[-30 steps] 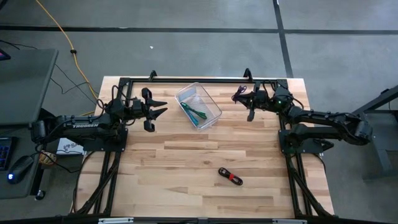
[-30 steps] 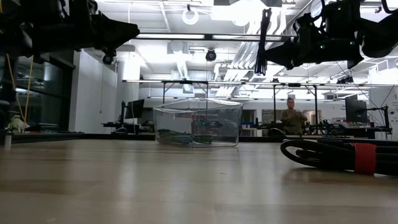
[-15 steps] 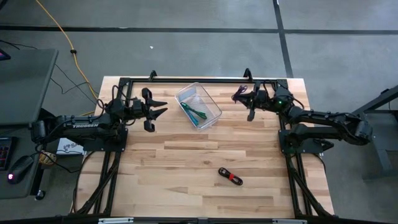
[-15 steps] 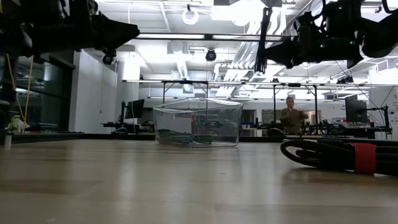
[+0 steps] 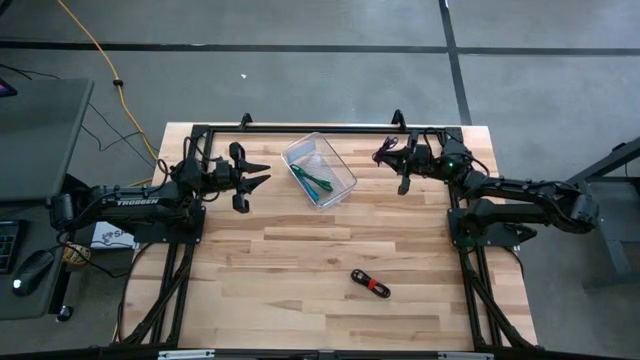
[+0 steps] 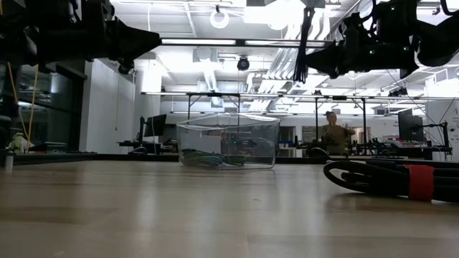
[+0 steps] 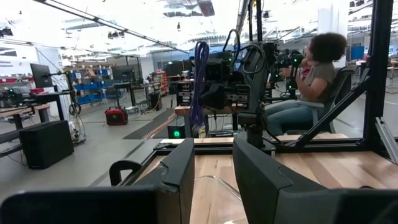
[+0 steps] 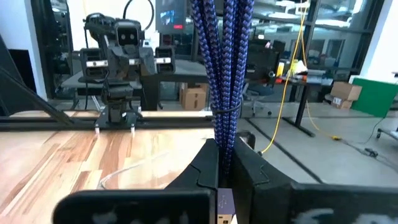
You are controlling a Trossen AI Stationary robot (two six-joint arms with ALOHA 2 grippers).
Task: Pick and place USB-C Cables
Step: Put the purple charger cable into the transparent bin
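the black cable with a red band (image 5: 371,285) lies nearest, flat on the wooden table (image 5: 300,260), toward the right of the near half and well apart from both arms. in the low view it (image 6: 391,179) fills the right side as a dark coil with the red band wrapped around it.

farther back, near the far edge and about mid-table, sits the clear plastic bin (image 5: 318,169), turned at an angle. the green cable (image 5: 318,183) and the teal cable (image 5: 305,177) lie crossed together inside it on the bin floor; in the low view they show only as a low dark-green tangle behind the bin's wall (image 6: 228,141).

the left gripper (image 5: 262,173) hovers above the table just left of the bin, pointing right toward it, with its fingers (image 7: 180,171) apart and nothing between them.

the right gripper (image 5: 384,155) is held above the table to the right of the bin, near the far rail, its fingers pressed together on the purple cable (image 8: 222,59). the right wrist view shows the braided purple bundle standing up from between the dark fingers (image 8: 208,168). the left wrist view shows the same bundle (image 7: 199,81) hanging as a loop off the right arm.

beyond the table, a person (image 7: 308,81) sits in a chair.
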